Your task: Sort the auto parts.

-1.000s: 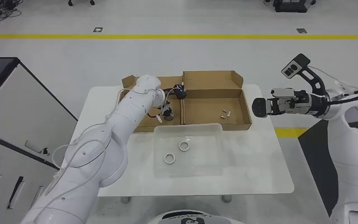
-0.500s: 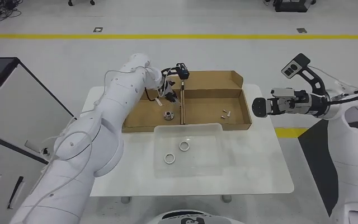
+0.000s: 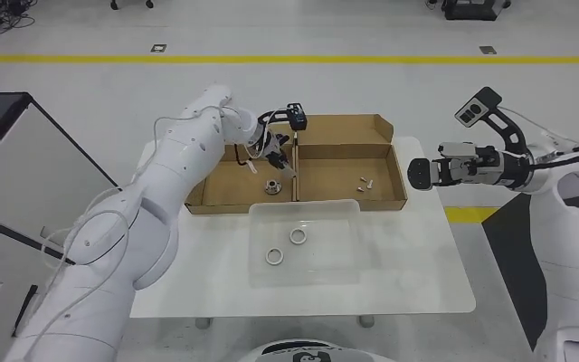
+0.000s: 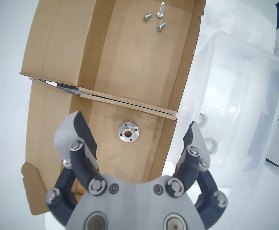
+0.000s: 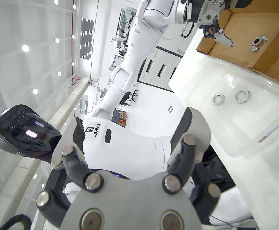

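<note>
The left arm stretches over the cardboard box [image 3: 222, 190], wrist bent so the left gripper [image 4: 135, 123] points down into one compartment. Its jaws stand wide apart and hold nothing. The metal flange [image 4: 128, 135] lies flat on the box floor beneath the gap between them, untouched. Three bolts [image 4: 157, 16] lie beyond the fingertips, past the divider. Two rings [image 3: 297, 235] sit in the clear bin [image 3: 335, 271], outside one finger. The right arm is held level off the table [image 3: 434, 262] edge. The right gripper [image 5: 133, 126] is spread wide and empty, well apart from the parts.
</note>
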